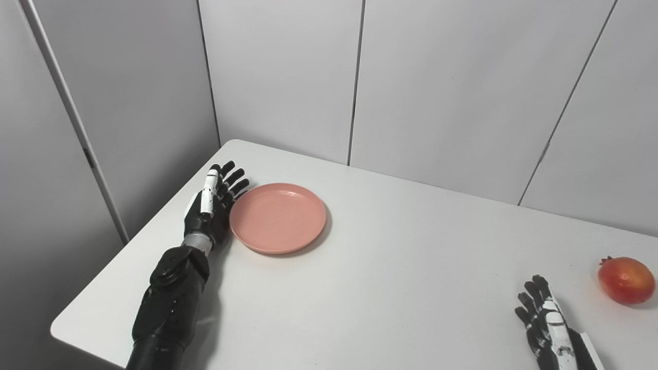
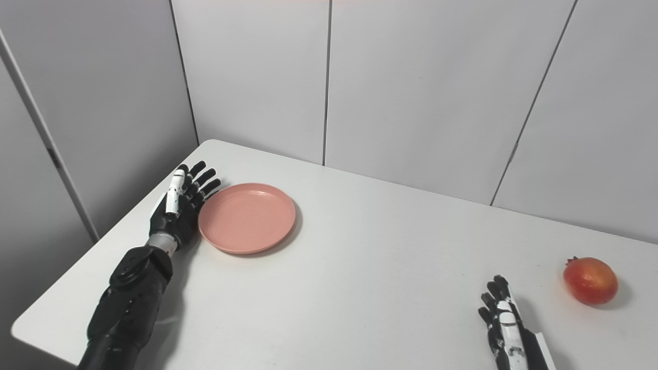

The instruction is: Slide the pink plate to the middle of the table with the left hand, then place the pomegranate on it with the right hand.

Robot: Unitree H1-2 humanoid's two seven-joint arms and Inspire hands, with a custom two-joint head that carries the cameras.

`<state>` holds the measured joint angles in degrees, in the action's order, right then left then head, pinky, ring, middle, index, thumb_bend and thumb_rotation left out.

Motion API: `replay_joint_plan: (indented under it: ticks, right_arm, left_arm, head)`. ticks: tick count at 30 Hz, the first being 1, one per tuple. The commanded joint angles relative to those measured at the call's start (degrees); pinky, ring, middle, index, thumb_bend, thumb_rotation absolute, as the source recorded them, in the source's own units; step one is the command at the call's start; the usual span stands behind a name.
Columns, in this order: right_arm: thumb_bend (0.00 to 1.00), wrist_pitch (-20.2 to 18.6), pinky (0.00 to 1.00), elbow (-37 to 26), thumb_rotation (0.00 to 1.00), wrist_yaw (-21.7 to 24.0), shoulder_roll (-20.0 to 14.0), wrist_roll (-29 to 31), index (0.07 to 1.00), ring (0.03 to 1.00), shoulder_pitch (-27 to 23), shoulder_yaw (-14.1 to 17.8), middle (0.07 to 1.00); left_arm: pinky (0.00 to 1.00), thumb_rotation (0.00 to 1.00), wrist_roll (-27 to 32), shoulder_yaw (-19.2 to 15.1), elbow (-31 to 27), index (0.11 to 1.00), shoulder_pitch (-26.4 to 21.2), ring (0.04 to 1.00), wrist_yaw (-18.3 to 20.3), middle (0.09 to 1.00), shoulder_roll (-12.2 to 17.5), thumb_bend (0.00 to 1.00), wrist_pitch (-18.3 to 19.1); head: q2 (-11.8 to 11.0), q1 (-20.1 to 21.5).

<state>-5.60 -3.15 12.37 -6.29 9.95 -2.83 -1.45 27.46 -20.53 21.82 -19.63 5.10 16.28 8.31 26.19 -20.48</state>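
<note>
Grey panel walls (image 1: 437, 77) wrap round the back and left of a white table (image 1: 390, 272), nothing fancy. Pink plate (image 1: 277, 218) sits flat near the table's left side, def not at the middle yet. Left hand (image 1: 212, 205) stands on edge right up against the plate's left rim, fingers (image 1: 234, 177) straight and a bit fanned, holding nothing. Looks like it's touching the rim but can't say 100%. Pomegranate (image 2: 590, 280) is way over on the right, near side, well apart from the plate. Right hand (image 2: 501, 321) is low by the bottom edge, just left of the fruit w/ a gap between, fingers stretched out, empty. Right eye view shows more bare table to the right of the pomegranate; in the left eye view it's nearly at the frame edge.
</note>
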Motion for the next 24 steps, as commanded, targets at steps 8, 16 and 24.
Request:
replay_joint_plan:
  ticks: [8,16,24]
  right_arm:
    - [0.09,1.8,1.00,-0.9,1.00,-0.1,0.2,-0.3,1.000,1.000,-1.5,-0.2,1.000]
    - [0.14,3.3,1.00,0.1,1.00,-0.5,0.5,-1.4,1.000,1.000,-1.6,-0.4,1.000]
    - [0.17,3.3,1.00,-0.2,1.00,-1.4,1.3,-2.5,1.000,0.996,-1.6,-0.7,1.000]
  left_arm:
    - [0.88,1.00,-0.6,2.1,-2.4,0.892,-1.8,0.893,0.5,0.901,-1.4,0.38,2.8]
    - [0.90,1.00,-0.1,3.9,-3.6,0.902,-2.2,0.901,0.6,0.907,-3.6,0.37,4.5]
    - [0.88,1.00,-1.7,7.1,-4.7,0.890,-2.1,0.883,1.0,0.895,-5.8,0.35,6.0]
  head:
    - [1.0,1.5]
    - [2.1,3.8]
    - [3.6,6.7]
